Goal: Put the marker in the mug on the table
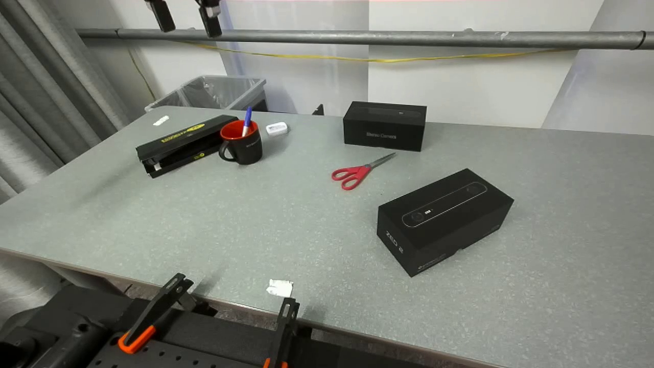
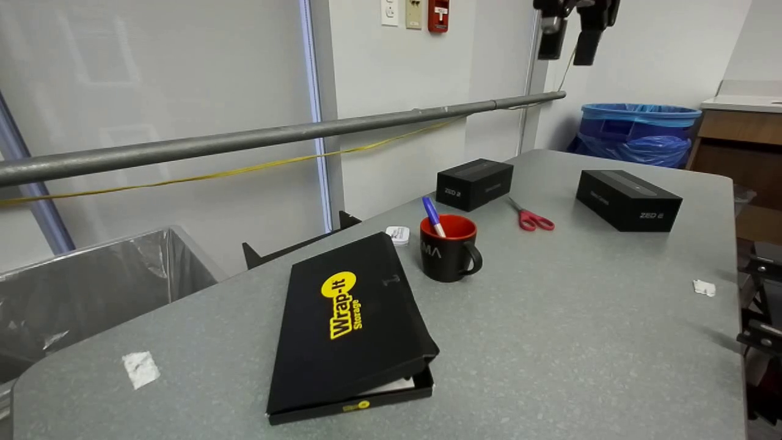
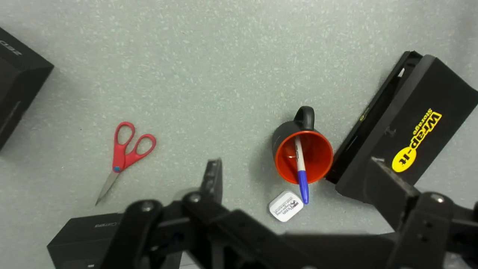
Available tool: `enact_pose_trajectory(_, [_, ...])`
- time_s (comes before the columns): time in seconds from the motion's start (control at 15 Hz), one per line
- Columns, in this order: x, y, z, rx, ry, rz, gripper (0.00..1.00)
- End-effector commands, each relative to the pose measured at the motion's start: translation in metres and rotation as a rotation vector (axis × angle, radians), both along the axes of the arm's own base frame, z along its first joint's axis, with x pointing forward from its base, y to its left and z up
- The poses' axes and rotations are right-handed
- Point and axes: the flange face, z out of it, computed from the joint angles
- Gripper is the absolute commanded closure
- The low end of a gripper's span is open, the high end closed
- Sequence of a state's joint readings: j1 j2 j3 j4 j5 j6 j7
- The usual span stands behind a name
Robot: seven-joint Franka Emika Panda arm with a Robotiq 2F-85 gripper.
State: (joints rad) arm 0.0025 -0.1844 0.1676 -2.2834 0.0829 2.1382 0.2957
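The mug (image 1: 248, 152) (image 2: 449, 260) (image 3: 321, 149) is black outside and red inside. It stands upright on the grey speckled table (image 1: 230, 220) (image 2: 580, 330) (image 3: 194, 93). The marker (image 1: 247, 121) (image 2: 431, 214) (image 3: 303, 183) has a white body and a blue capped end. It leans inside the mug, blue end up and sticking out over the rim. My gripper (image 1: 189, 31) (image 2: 568, 58) (image 3: 297, 161) is open and empty, high above the table and apart from the mug. In the wrist view its fingers are wide apart, with the mug showing between and beyond them.
A black Wrap-It box (image 1: 186, 145) (image 2: 348, 324) lies beside the mug. A small white case (image 1: 277, 129) (image 3: 286, 206) is near it. Red-handled scissors (image 1: 352, 174) and two black camera boxes (image 1: 384, 126) (image 1: 444, 220) lie farther along. A grey bin (image 1: 219, 92) stands beyond the table edge.
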Motion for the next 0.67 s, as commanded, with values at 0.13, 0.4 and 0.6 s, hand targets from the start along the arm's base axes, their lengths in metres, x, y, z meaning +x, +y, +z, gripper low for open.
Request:
enact_pose_trajectory(0.13, [0.011, 0.007, -0.003, 0.007, 0.009, 0.002, 0.0])
enact_pose_trajectory(0.4, [0.02, 0.009, -0.007, 0.005, -0.003, -0.004, 0.0])
enact_pose_trajectory(0.6, [0.047, 0.015, -0.047, -0.003, 0.024, 0.005, 0.0])
